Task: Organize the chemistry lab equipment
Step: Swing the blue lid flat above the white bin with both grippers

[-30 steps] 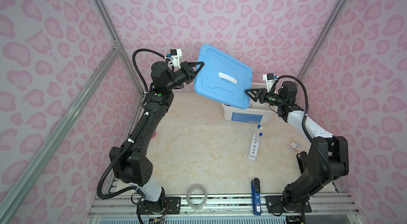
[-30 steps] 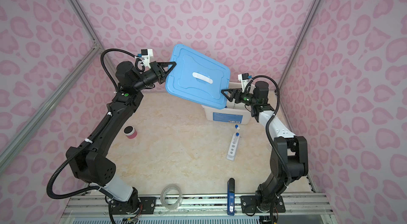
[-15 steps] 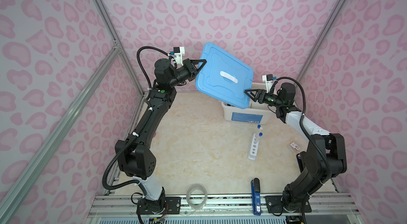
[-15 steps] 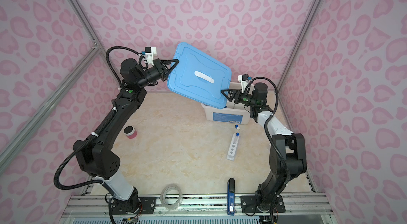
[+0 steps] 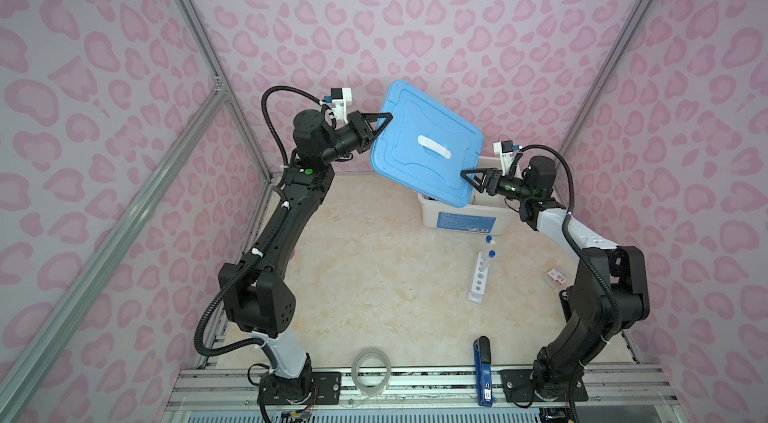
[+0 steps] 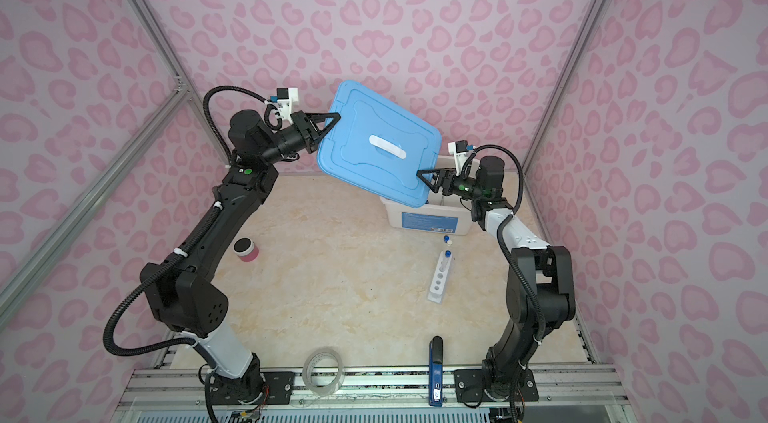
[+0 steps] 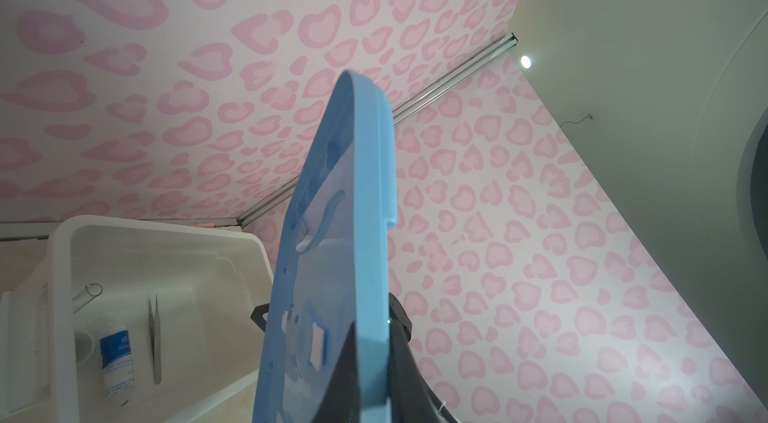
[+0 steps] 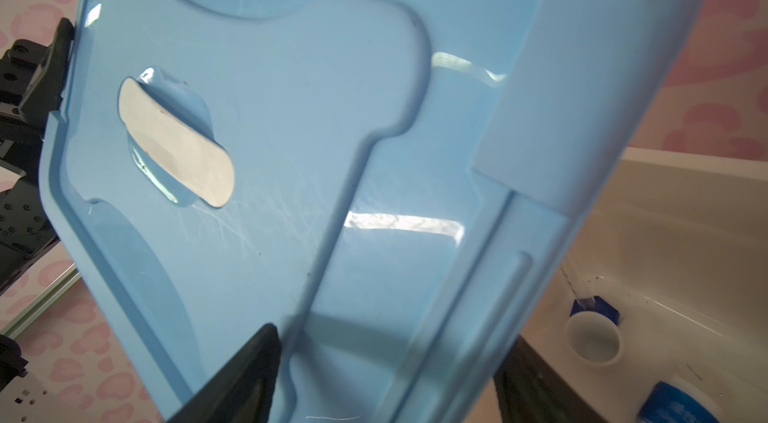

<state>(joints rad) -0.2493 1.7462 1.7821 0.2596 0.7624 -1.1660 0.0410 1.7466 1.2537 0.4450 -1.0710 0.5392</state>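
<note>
One blue lid point(image 5: 409, 167) tilted in the air, partly over the white bin point(image 5: 430, 213) at the back right of the table point(image 5: 374, 275). Found left gripper point(image 5: 381, 126) pinched tight on the lid's left edge. Found right gripper point(image 5: 468, 181) at the lid's near right corner, jaws spread wide, one finger over the top face, one past the rim. Saw in the bin, by left wrist view: metal tweezers point(image 7: 156, 342) flat on the floor, small blue-labelled white bottle point(image 7: 117, 362) just beside them, blue-based clear cylinder point(image 7: 83, 298); by right wrist view, small white dish point(image 8: 592, 338). Logged white five-hole rack point(image 5: 480, 275) on the table before the bin, one blue-capped test tube point(image 5: 491, 254) in its end hole nearest the bin, second capped tube point(image 5: 489, 239) between rack and bin. Noted clear tape roll point(image 5: 371, 371) and dark blue stapler point(image 5: 482, 371) at the front edge.
</note>
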